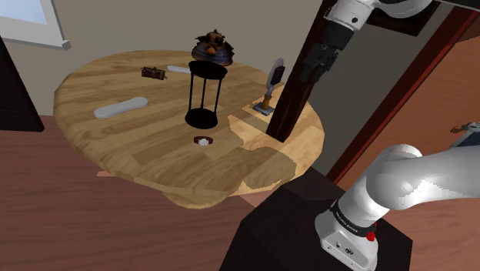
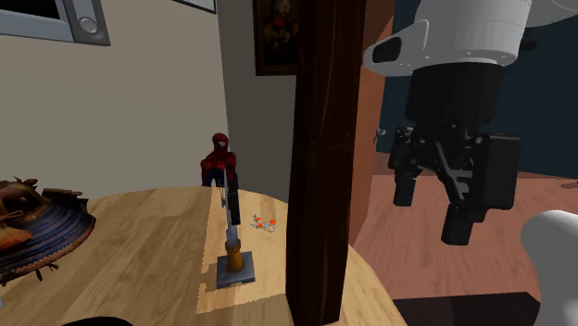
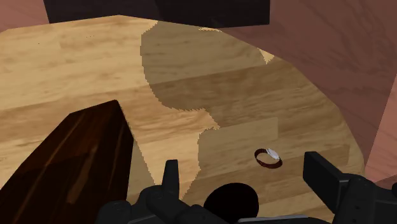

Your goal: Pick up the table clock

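Two fingers (image 2: 405,185) spread, pinching nothing: my gripper (image 2: 429,222) hangs beside the tall dark clock (image 2: 324,157), upright on the table (image 2: 139,250), at nine o'clock in the second exterior view.

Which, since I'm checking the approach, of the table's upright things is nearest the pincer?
The tall dark brown block beside the pincer; the black stand is farther.

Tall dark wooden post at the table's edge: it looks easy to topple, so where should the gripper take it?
Take the post near mid-height, across two opposite flat faces, coming in sideways from where the open gripper hangs. It stands upright and rises above the gripper, so a top-down grasp looks poor. Whether it fits is uncertain.
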Controlling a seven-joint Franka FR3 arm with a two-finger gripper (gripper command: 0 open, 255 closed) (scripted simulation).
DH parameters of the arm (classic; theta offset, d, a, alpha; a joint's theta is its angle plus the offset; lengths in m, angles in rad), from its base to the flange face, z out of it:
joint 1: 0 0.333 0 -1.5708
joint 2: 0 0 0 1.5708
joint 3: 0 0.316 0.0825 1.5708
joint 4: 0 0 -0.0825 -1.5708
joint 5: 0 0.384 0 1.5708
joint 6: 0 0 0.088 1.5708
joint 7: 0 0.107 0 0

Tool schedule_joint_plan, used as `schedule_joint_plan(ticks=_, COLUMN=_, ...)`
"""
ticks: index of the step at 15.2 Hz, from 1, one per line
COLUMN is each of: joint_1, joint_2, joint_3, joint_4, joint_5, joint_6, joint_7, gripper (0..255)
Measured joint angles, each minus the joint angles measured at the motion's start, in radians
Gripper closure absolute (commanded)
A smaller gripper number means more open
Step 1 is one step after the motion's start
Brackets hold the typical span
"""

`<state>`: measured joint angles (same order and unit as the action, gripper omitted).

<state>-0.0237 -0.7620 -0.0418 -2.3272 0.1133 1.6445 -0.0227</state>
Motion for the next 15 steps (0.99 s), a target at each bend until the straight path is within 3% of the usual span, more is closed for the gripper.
schedule_joint_plan(ticks=6, joint_1=-0.043, joint_2=0.17, joint_3=0.026, joint_4=0.106, joint_5=-0.009, joint_6=0.053, joint_7=0.117, gripper=0)
schedule_joint_plan(ticks=15, joint_1=-0.132, joint_2=0.516, joint_3=0.042, joint_4=0.392, joint_5=-0.061, joint_6=0.08, joint_7=0.378, gripper=0)
